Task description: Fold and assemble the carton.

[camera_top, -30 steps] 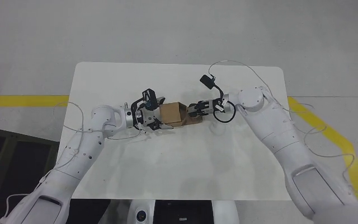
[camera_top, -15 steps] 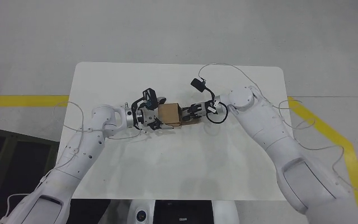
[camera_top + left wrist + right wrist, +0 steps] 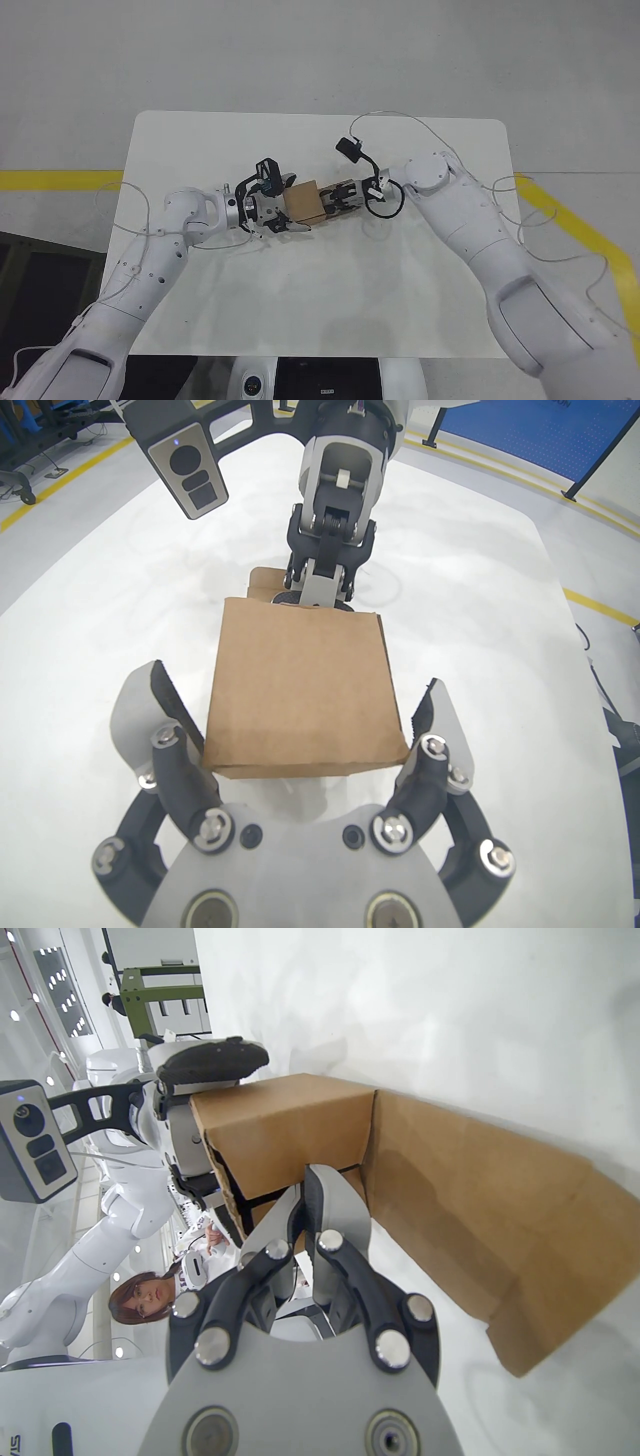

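The left tool (image 3: 297,680) straddles the near end of the carton (image 3: 300,730). Its fingers (image 3: 137,715) are spread wide, and each stands beside one of the carton's side edges, without clasping the box across its width. The carton's corners hide how much pad actually meets the cardboard.

The carton is plain brown with one flat panel facing up. It is up above the white surface (image 3: 400,300) between the two tools. From above, the tools overlap both its ends but nearly the whole of that panel shows.

At the carton's far end the right tool (image 3: 320,597) meets the opening, fingers pressed together. The carton's far edge cuts off their tips. Seen from that arm's own wrist, the tips sit against an inner panel just inside the opening. Whether any cardboard is caught between them cannot be made out.

A long flap (image 3: 490,1238) stands open from the far end, alongside the right tool.

Beyond the carton, a thin cable (image 3: 400,113) loops over the surface's far part.
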You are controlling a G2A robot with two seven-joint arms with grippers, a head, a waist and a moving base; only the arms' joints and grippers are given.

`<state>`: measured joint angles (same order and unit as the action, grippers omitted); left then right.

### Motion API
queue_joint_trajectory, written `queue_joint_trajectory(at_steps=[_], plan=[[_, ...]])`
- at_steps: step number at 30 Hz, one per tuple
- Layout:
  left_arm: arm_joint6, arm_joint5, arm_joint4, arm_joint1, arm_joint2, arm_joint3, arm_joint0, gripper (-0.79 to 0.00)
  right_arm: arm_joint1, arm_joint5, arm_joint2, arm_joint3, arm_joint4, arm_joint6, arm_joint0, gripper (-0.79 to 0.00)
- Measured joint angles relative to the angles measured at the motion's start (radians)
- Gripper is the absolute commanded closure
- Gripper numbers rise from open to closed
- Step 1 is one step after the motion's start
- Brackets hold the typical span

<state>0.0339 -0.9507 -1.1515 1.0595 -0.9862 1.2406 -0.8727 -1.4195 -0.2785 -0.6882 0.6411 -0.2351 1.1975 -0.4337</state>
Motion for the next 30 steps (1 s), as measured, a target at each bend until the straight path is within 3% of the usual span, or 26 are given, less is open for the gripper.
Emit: queue_joint_trajectory(at_steps=[22,30], plan=[[0.019,-0.009,0.018,0.006,0.002,-0.003,0.002,-0.785,-0.053,-0.036,0.013,-0.086,-0.039,0.042,0.012,0.000],[0.024,-0.012,0.025,0.005,-0.006,-0.006,-0.001,-0.785,-0.024,-0.081,-0.040,-0.128,-0.032,0.051,0.029,0.000]])
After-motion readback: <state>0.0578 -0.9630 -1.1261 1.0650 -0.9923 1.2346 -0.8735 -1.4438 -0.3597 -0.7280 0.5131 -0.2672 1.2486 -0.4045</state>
